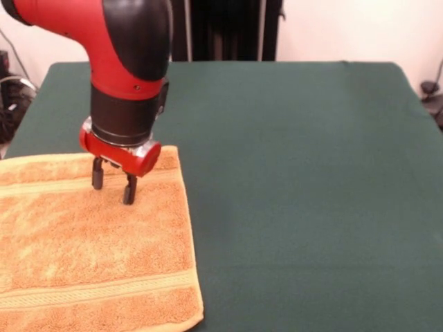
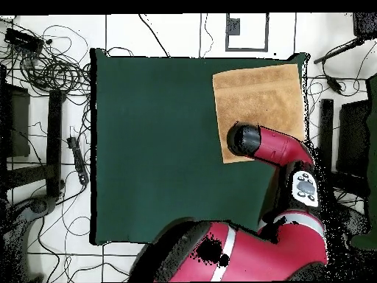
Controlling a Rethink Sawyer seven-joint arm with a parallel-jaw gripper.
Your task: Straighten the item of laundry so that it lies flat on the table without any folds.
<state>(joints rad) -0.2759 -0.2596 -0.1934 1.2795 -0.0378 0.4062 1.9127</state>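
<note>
Front view: spread black fingers (image 1: 113, 185) on a flat, nubby golden-orange terry towel (image 1: 90, 249), dark green felt table (image 1: 304, 173) beneath.

Front view: towel (image 1: 90, 242) cut off by left and bottom picture edges; grey tag not discernible. Overhead view: arm (image 2: 269, 147) covers towel's (image 2: 258, 103) near edge; pincer hidden beneath the arm there.
</note>
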